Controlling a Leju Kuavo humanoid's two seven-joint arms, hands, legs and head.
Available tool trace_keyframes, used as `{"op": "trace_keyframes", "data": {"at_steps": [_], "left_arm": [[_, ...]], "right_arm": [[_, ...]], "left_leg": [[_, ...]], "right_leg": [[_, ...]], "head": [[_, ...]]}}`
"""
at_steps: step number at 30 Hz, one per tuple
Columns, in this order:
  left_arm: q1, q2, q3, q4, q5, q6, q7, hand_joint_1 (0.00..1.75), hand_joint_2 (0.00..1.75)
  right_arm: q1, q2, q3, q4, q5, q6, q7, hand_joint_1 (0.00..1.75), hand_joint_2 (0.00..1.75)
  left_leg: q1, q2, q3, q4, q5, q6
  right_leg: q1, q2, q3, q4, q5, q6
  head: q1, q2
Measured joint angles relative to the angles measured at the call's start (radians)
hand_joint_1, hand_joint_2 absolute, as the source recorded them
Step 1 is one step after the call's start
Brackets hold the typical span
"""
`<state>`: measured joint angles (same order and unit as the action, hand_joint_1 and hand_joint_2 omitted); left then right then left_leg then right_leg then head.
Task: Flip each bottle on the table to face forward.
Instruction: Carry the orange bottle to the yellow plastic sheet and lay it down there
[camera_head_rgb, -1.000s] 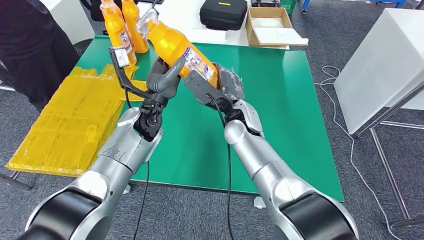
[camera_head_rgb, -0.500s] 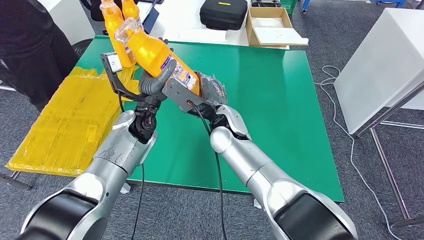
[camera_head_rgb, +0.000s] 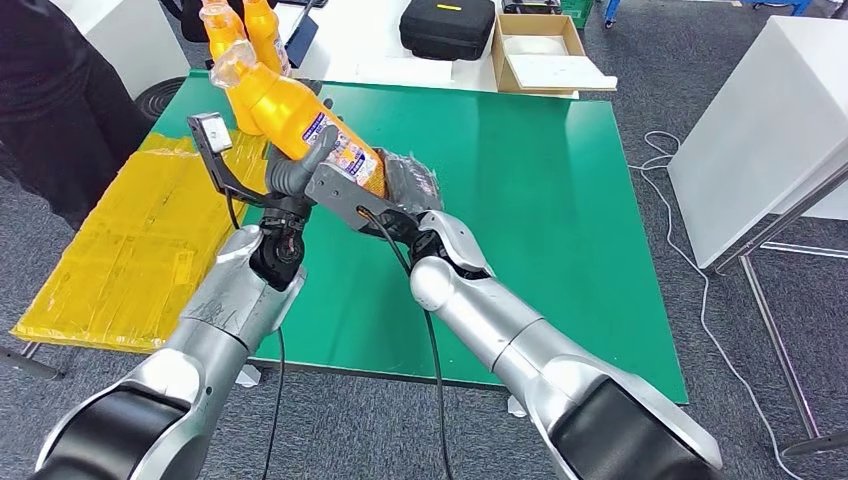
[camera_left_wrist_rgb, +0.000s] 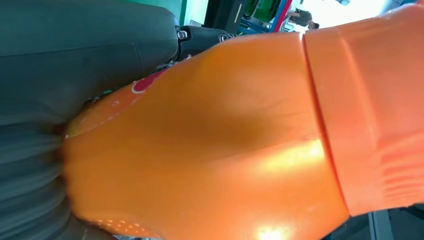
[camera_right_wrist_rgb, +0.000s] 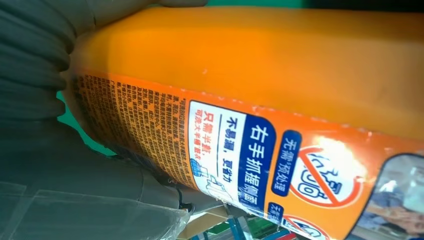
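An orange bottle (camera_head_rgb: 300, 115) with a clear-wrapped cap and a blue and white label hangs tilted over the left part of the green table (camera_head_rgb: 540, 200), cap toward the back left. My right hand (camera_head_rgb: 400, 180), wrapped in clear plastic, grips its base end. My left hand (camera_head_rgb: 298, 170) holds its body from below, one finger lying up along the side. Up close, the orange body (camera_left_wrist_rgb: 210, 140) lies against my left hand (camera_left_wrist_rgb: 30, 165), and the label side (camera_right_wrist_rgb: 275, 60) lies against my right hand (camera_right_wrist_rgb: 35, 50). Two more orange bottles (camera_head_rgb: 218, 22) (camera_head_rgb: 263, 30) stand at the table's back left corner.
A yellow sheet (camera_head_rgb: 130, 250) lies on the table's left side. A person in dark clothes (camera_head_rgb: 60, 90) stands at the left. A black case (camera_head_rgb: 447, 25) and an open cardboard box (camera_head_rgb: 540, 50) lie behind the table. A white table (camera_head_rgb: 770, 120) stands to the right.
Both hands have carried the orange bottle to the left, its cap now close to the two standing bottles, and it lies lower and more tilted.
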<state>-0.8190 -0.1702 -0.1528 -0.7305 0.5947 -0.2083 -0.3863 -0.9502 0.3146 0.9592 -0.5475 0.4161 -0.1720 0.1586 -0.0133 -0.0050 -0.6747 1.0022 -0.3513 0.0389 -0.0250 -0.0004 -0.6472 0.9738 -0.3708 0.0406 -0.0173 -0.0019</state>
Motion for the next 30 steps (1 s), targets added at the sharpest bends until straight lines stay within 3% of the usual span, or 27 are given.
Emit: {"op": "trace_keyframes", "data": {"at_steps": [3,7,14,21,30], "left_arm": [[0.004,0.002,0.004,-0.001,0.0,0.0,-0.001,0.02,1.75],[0.007,0.003,0.007,-0.003,0.0,0.0,-0.003,1.75,1.75],[0.016,0.006,0.014,-0.015,0.014,-0.019,-0.004,1.75,1.75],[0.022,0.015,0.049,-0.016,0.122,-0.097,0.079,1.75,1.75],[0.027,0.018,0.065,-0.016,0.141,-0.108,0.082,1.75,1.75]], "right_arm": [[-0.003,-0.002,0.016,0.0,-0.004,0.0,0.001,1.75,1.75],[-0.005,-0.002,0.026,0.0,-0.011,0.0,0.001,1.75,1.75],[-0.016,-0.009,0.059,0.0,-0.039,0.0,-0.002,1.75,1.75],[-0.027,-0.01,0.09,0.009,-0.063,0.0,-0.016,1.75,1.75],[-0.041,-0.01,0.115,0.027,-0.072,0.0,-0.026,1.75,1.75]], "left_leg": [[0.0,0.0,0.0,0.0,0.0,0.0],[0.0,0.0,0.0,0.0,0.0,0.0],[0.0,0.0,0.0,0.0,0.0,0.0],[0.0,0.0,0.0,0.0,0.0,0.0],[0.0,0.0,0.0,0.0,0.0,0.0]], "right_leg": [[0.0,0.0,0.0,0.0,0.0,0.0],[0.0,0.0,0.0,0.0,0.0,0.0],[0.0,0.0,0.0,0.0,0.0,0.0],[0.0,0.0,0.0,0.0,0.0,0.0],[0.0,0.0,0.0,0.0,0.0,0.0]], "head": [[0.0,0.0],[0.0,0.0],[0.0,0.0],[0.0,0.0],[0.0,0.0]]}}
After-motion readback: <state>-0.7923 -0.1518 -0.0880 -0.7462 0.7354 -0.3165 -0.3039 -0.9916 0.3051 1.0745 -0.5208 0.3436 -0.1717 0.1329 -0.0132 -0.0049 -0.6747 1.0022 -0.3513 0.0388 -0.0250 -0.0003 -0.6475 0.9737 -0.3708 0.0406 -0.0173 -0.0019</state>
